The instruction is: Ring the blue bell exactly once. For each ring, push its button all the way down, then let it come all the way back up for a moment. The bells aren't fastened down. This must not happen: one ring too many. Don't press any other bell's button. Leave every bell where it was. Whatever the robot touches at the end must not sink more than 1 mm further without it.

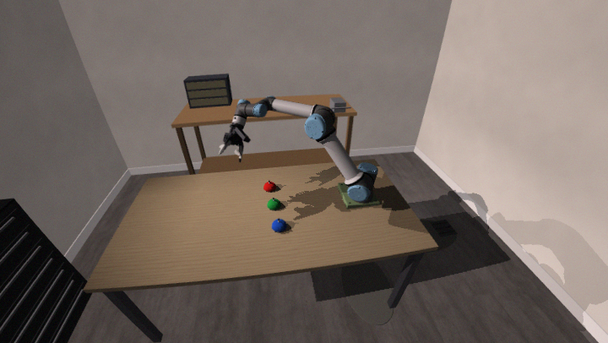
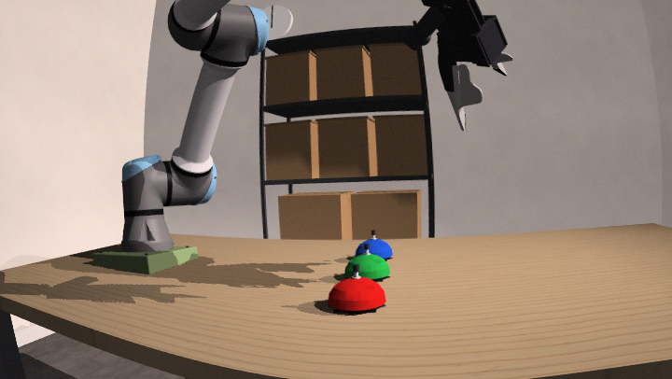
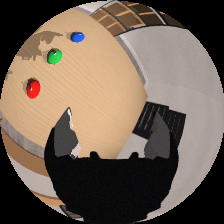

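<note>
Hanging high with fingers (image 1: 230, 148) apart, above three bells: one red (image 1: 268, 186), green (image 1: 274, 204), blue (image 1: 278, 225).

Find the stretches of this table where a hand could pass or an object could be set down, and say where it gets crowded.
Widest free patch: between the bell row and the table's edge facing the black cabinet. Another lies along the near edge past the blue bell. Crowded: the red bell, green bell and blue one stand close together, with the arm's green base plate beyond.

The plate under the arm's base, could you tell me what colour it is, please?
Green, clearest in the exterior view: base plate.
</note>
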